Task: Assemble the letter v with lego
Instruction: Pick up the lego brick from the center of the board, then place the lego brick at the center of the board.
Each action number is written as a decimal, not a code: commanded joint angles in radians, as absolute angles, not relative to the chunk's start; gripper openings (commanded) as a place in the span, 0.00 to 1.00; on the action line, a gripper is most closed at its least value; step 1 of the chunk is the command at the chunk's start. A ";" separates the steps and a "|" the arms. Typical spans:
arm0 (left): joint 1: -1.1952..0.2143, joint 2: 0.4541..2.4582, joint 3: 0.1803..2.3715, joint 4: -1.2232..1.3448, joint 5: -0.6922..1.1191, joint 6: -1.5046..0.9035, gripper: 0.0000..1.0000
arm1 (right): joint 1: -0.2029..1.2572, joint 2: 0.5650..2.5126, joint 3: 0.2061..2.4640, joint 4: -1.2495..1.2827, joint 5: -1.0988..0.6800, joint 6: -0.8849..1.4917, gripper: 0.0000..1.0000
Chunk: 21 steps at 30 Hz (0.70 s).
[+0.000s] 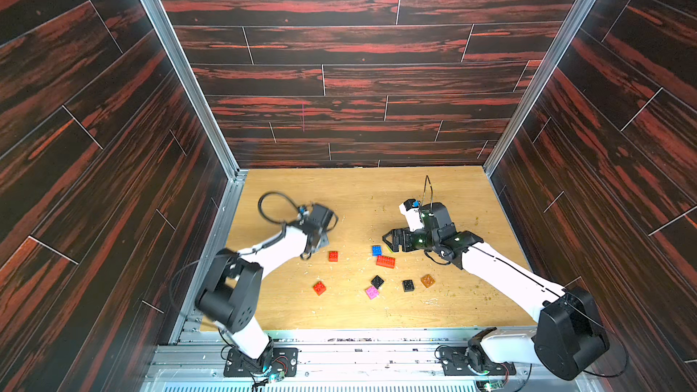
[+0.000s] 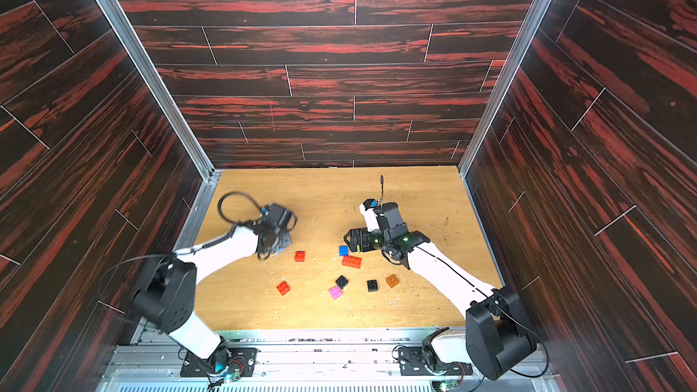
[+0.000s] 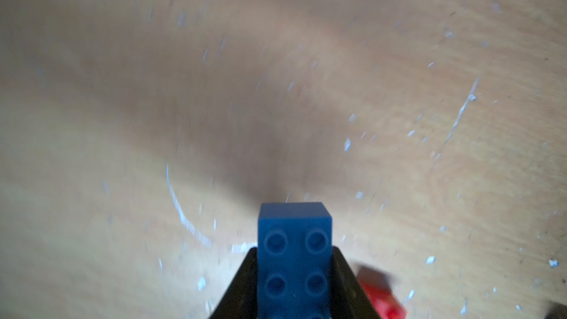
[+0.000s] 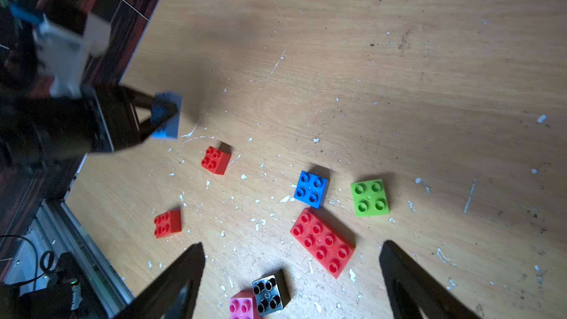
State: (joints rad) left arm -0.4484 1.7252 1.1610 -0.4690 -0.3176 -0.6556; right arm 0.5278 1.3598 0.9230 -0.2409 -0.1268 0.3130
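Note:
My left gripper (image 3: 294, 271) is shut on a light blue oblong lego brick (image 3: 294, 240), held just above the wooden floor at the left; the right wrist view shows the same brick (image 4: 167, 115). My right gripper (image 4: 293, 243) is open and hovers over loose lego: a red oblong brick (image 4: 322, 242), a blue square (image 4: 311, 189) and a lime green square (image 4: 369, 197). In both top views lie two red squares (image 1: 333, 256) (image 1: 319, 288), two black bricks (image 1: 377, 281) (image 1: 408, 285), a pink brick (image 1: 372, 292) and an orange brick (image 1: 427, 280).
The wooden floor (image 1: 358, 197) is scratched and flecked with white chips. Dark red panelled walls (image 1: 339, 69) close it in on three sides. A metal rail (image 1: 339, 341) with both arm bases runs along the front edge.

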 commanded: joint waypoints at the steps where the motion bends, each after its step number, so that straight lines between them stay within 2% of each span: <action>1: -0.449 1.848 1.335 -0.613 -0.320 -0.358 0.19 | 0.534 1.382 0.956 -0.287 -0.084 0.301 0.92; 7: -0.437 2.037 1.606 -0.685 -0.265 -0.146 0.18 | 0.534 1.402 0.963 -0.300 -0.090 0.302 0.92; 17: -0.430 2.168 1.756 -0.674 -0.159 0.227 0.19 | 0.534 1.405 0.975 -0.313 -0.083 0.303 0.92; 21: -0.394 2.247 1.859 -0.779 -0.054 0.312 0.18 | 0.534 1.413 0.979 -0.313 -0.081 0.303 0.92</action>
State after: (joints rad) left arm -0.4236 2.2066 1.8053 -0.6792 -0.1349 0.1783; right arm 0.5282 1.3975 0.9447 -0.2924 -0.0868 0.3099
